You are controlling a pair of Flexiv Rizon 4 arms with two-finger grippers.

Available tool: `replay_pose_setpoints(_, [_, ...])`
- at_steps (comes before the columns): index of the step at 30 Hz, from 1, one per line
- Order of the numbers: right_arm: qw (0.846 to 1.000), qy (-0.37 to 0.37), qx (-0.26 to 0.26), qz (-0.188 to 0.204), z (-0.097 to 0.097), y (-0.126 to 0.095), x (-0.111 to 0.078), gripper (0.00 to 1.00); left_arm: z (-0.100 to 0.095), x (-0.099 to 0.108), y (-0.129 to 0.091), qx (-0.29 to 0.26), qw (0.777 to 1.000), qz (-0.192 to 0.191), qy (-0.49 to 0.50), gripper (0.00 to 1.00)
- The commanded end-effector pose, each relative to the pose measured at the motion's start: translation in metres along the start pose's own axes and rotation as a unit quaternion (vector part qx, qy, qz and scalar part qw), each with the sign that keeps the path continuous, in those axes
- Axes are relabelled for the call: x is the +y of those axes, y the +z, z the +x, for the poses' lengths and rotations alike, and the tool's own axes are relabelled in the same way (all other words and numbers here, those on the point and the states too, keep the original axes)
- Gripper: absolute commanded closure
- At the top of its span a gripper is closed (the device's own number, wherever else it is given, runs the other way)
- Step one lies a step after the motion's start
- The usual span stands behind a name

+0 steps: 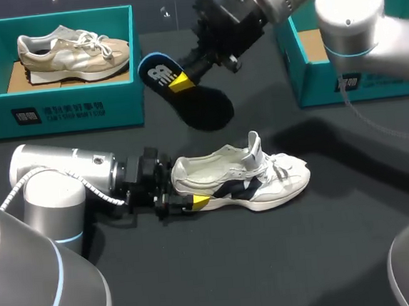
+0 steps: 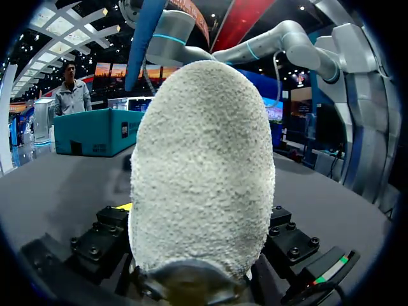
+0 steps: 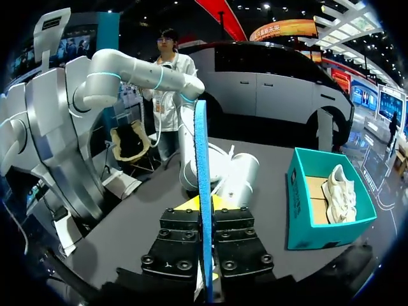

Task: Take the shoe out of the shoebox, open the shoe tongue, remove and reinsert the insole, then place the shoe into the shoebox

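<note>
Black insole [image 1: 204,110] between right jaws

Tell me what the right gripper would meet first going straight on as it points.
Past the insole the right gripper holds, most likely my left arm, lying ahead beside the white shoe; depth is unclear, so the table could come first.

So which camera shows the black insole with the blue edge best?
The head view: the black, blue-edged insole shows its broad face in the right gripper. The right wrist view shows only its thin blue edge; the left wrist view, mostly the white shoe's heel.
</note>
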State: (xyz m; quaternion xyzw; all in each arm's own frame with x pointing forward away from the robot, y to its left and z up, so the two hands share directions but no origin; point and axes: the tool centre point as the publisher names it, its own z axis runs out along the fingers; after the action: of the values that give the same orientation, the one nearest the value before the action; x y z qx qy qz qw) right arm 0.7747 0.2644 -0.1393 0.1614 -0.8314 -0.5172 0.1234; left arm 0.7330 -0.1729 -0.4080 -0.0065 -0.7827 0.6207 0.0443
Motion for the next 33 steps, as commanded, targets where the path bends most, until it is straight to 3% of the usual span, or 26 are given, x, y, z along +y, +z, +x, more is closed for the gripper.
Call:
replay_pose_setpoints(1, [0.997,-0.024,-0.026,-0.074,0.021,-0.032,0.007,1.0,0.0,0.001,0.0,0.0,1.0,-0.001,0.0,1.0])
replay_pose_setpoints(2, [0.993,-0.021,-0.03,-0.116,0.022,-0.04,0.011,1.0,0.0,0.001,0.0,0.0,1.0,-0.001,0.0,1.0])
replay_pose_setpoints(4, [0.994,-0.016,-0.048,-0.096,0.024,-0.05,0.025,1.0,0.0,0.001,0.0,0.0,1.0,-0.001,0.0,1.0])
replay_pose_setpoints(17, [0.994,-0.016,-0.048,-0.096,0.024,-0.05,0.025,1.0,0.0,0.001,0.0,0.0,1.0,-0.001,0.0,1.0])
replay_pose_setpoints(23, [0.986,0.003,-0.094,-0.141,0.05,-0.079,0.036,1.0,0.0,0.001,0.0,0.0,1.0,-0.001,0.0,1.0])
replay_pose_setpoints(24, [0.981,0.002,-0.101,-0.167,0.054,-0.083,0.039,1.0,0.0,0.001,0.0,0.0,1.0,-0.001,0.0,1.0])
replay_pose_setpoints(27, [0.974,0.031,-0.106,-0.196,0.062,-0.092,0.05,1.0,0.0,0.001,0.0,0.0,1.0,-0.001,0.0,1.0])
replay_pose_setpoints(33, [0.976,0.039,-0.111,-0.185,0.065,-0.095,0.056,1.0,0.0,0.001,0.0,0.0,1.0,-0.001,0.0,1.0])
